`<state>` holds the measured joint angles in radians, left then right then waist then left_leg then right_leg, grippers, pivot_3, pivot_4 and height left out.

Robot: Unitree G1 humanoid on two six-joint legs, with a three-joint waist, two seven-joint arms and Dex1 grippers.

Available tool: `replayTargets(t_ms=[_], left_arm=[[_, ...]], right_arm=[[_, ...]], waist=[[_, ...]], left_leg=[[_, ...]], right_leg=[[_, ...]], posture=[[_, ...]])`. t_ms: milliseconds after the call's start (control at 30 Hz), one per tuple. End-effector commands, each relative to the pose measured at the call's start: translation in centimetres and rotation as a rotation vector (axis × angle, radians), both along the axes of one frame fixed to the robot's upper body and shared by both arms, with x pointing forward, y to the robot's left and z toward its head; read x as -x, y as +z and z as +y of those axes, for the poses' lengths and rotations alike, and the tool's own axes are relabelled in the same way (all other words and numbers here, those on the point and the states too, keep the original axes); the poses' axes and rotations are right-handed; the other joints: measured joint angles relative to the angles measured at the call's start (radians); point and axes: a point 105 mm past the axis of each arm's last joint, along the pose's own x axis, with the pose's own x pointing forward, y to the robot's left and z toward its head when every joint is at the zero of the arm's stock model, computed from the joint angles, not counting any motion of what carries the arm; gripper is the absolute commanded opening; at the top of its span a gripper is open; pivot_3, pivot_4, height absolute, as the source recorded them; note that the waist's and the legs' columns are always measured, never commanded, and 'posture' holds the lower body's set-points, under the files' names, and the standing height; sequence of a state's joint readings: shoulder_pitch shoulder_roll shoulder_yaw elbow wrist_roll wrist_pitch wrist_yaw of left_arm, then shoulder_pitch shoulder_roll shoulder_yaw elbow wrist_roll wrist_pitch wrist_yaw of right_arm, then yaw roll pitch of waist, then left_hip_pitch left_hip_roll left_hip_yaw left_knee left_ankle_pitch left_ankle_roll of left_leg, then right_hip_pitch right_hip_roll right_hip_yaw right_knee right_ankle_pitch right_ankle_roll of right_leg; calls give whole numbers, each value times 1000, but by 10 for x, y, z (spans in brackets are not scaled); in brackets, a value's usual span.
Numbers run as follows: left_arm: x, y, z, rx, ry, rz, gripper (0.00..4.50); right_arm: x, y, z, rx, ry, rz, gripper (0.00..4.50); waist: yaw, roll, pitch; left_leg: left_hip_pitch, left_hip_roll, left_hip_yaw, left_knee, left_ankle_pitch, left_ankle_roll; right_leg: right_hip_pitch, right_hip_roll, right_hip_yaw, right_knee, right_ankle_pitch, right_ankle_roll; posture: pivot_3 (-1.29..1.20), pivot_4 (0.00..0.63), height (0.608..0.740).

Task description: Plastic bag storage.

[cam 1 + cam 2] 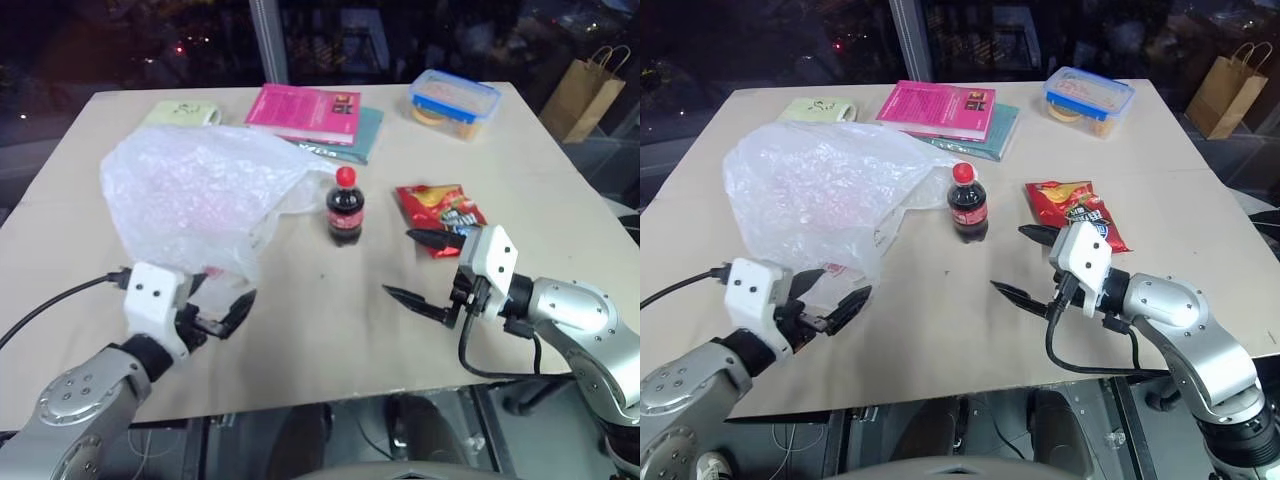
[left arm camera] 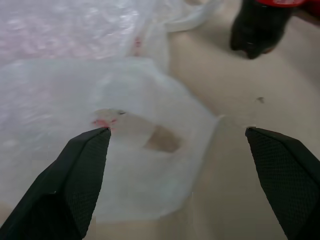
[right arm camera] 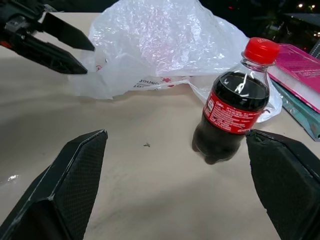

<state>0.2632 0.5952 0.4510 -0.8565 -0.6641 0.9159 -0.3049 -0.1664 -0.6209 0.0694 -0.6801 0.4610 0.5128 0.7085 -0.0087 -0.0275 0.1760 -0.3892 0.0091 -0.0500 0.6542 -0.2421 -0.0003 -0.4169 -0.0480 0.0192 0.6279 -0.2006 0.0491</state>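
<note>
Judging from my head views, the plastic bag [image 1: 195, 195] lies on the table's left, its near edge just beyond my left gripper [image 1: 222, 312], fingers apart and empty, nearer than the wide-open right gripper [image 1: 418, 268].

Beige flat counter [image 1: 300, 330] bearing: small dark cola bottle with red cap and red label [image 1: 346, 207], upright, beyond the right gripper [image 1: 425, 270] toward the left one; glossy red snack packet [image 1: 440, 216], lying flat just behind the right gripper; pink book [image 1: 305, 112] atop a teal book [image 1: 352, 140], pale green folded cloth and clear blue-lidded plastic food box [image 1: 455, 103], all farther off. Brown paper bag with handles [image 1: 587, 92] beyond the counter's edge.
</note>
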Motion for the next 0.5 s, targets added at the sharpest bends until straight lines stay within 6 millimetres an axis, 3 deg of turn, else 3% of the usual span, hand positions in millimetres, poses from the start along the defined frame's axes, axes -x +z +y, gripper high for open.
replayTargets(t_ms=[33,100,200,467,500], left_arm=[[-12,-5,-12,35,-10,59,4487],[-23,-4,-16,68,12,72,4487],[-35,-7,-19,96,46,112,3694],[-36,-3,-17,134,80,173,133],[-37,-3,-18,148,82,171,18]], right_arm=[[1,10,-1,7,-14,-61,4500],[2,11,-2,8,-26,-62,4500],[4,11,-3,13,-41,-63,4500],[1,9,-4,10,-70,-64,4500],[1,8,-4,12,-69,-64,4500]], waist=[[1,0,0],[-2,0,0],[-2,0,0],[-5,0,0],[-4,0,0]], left_leg=[[0,0,0,0,0,0],[0,0,0,0,0,0],[2,-1,0,0,0,0],[3,0,0,-1,0,0],[3,0,0,-1,0,0]], right_leg=[[0,0,0,0,0,0],[1,0,0,0,0,0],[2,0,1,0,0,0],[2,1,1,0,0,0],[2,1,1,0,0,0]], posture=[[0,150,740],[0,150,740],[0,150,740],[0,150,740],[0,150,740]])
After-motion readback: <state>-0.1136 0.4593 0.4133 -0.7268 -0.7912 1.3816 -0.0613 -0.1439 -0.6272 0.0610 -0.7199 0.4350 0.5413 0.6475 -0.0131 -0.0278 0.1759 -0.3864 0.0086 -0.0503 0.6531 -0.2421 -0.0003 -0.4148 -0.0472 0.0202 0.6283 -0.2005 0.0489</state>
